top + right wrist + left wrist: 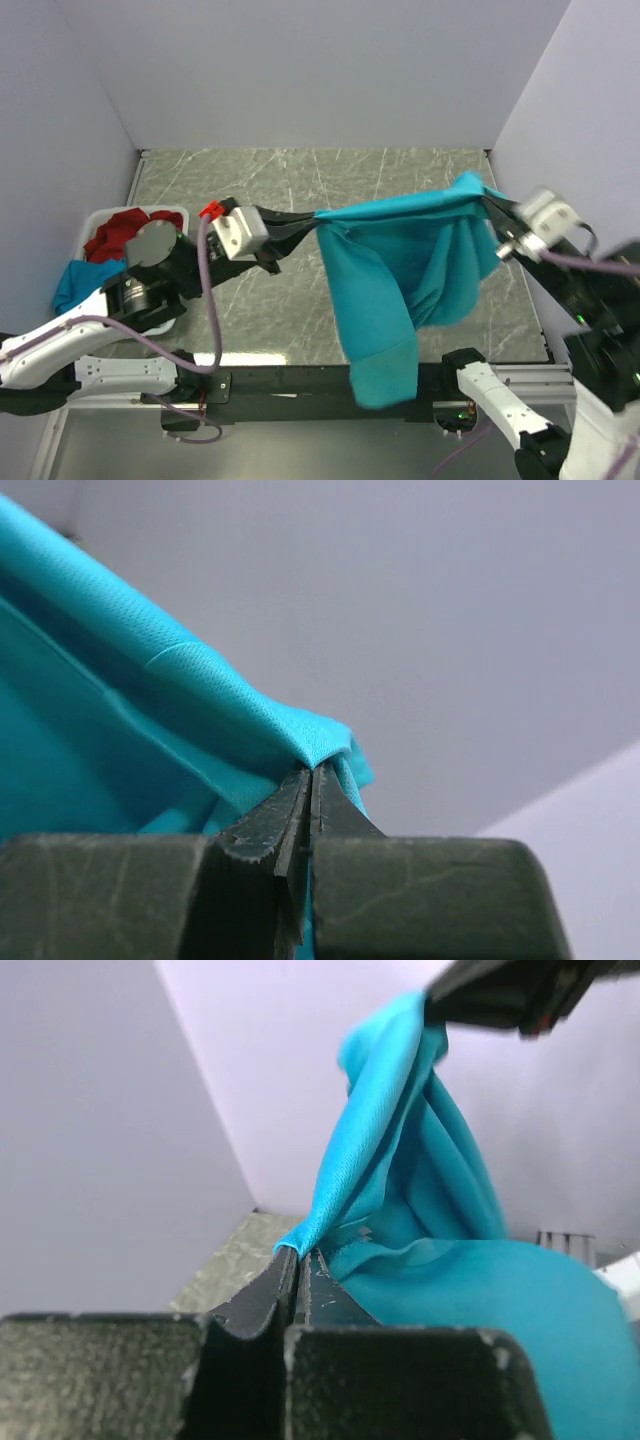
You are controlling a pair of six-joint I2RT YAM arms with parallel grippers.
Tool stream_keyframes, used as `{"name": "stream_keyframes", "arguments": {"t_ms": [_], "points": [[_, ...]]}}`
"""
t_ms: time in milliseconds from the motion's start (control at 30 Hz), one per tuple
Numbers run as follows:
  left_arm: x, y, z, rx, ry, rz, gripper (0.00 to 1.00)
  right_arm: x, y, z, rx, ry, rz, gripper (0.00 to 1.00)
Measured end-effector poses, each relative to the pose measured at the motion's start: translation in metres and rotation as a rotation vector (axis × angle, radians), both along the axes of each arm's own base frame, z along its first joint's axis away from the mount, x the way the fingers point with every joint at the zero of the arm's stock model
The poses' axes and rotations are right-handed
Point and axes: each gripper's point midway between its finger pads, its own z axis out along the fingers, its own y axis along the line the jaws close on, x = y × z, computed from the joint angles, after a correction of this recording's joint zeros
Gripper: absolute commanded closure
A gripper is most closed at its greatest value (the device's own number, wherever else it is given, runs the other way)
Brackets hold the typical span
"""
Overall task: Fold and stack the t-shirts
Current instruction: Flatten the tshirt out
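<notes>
At the near edge of the desk (270, 300), the lowest corner of the teal t-shirt (400, 270) hangs down past the black rail (300, 378) where the two arms are bolted, a little right of the desk's middle. Both arms hold the shirt up, and it droops in loose folds between them. Its upper edge is stretched into a nearly straight line above the desk's middle and right half. I cannot tell whether the lower folds brush the desk.

At the desk's left edge sits a white basket (168, 212). A red t-shirt (120, 232) is bunched inside it, and a blue cloth (68, 282) spills over its near rim. The left arm's wrist crosses in front of the basket.

Above the desk's middle, the left pincer (303, 222) is clenched on the left end of the shirt's upper edge. Its wrist view shows the two fingers (262, 1300) pressed together with a twist of teal fabric caught at their tips. At about the same depth, above the desk's right edge, the right pincer (490, 205) is clamped on the other end. Its serrated fingers (262, 825) are closed flat on a fold of the cloth. Plain pale walls (320, 70) stand behind the desk's far side.
</notes>
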Motion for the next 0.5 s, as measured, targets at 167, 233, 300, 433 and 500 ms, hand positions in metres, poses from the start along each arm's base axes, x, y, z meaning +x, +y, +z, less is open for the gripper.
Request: {"name": "stream_keyframes", "arguments": {"t_ms": [167,233,300,433,500], "points": [[0.032,0.028,-0.046,-0.051,0.133,0.149,0.99,0.078,0.039,-0.067,0.010,0.251,0.112,1.00],[0.069,0.042,-0.096,-0.049,0.246,0.248,0.99,0.126,0.062,-0.115,0.017,0.412,0.155,0.91],[0.119,0.072,-0.160,-0.060,0.399,0.405,0.77,0.172,0.084,-0.165,0.030,0.573,0.169,0.41],[0.196,0.144,-0.292,-0.066,0.800,0.731,0.39,0.267,0.119,-0.268,0.029,0.876,0.096,0.19],[0.216,0.176,-0.327,-0.092,0.935,0.860,0.14,0.299,0.126,-0.317,0.021,0.977,0.051,0.18]]}}
